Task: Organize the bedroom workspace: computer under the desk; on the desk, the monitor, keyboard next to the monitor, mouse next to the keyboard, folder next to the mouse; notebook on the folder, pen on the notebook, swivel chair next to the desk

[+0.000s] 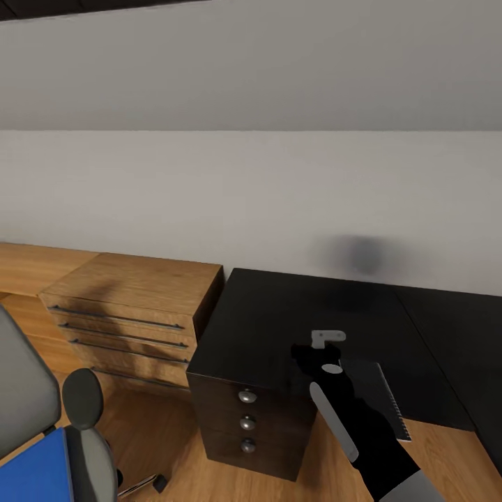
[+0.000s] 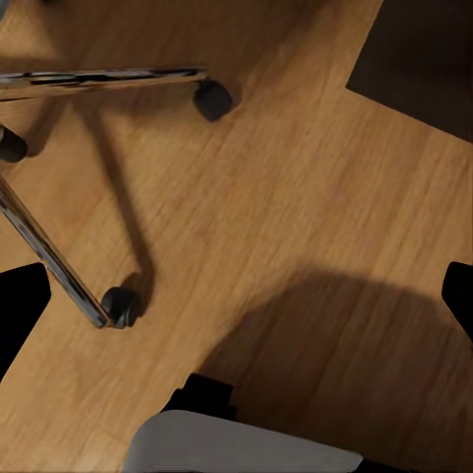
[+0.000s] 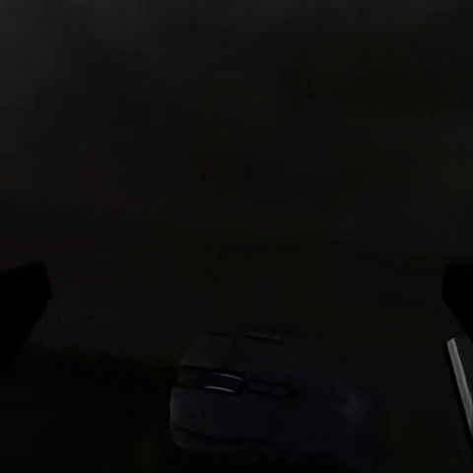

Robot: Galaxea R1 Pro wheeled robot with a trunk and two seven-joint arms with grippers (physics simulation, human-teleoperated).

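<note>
step: mouse placing | right fingers are standing spread, holding nothing, over the glossy black desk | dark rounded mouse is lying on the desk just under them, between both fingers | flat black keyboard is lying just beside | left fingers are spread over the wooden floor, so the right arm is nearer

A dark mouse lies on the black desk; the blue folder rests on the grey swivel chair.
</note>
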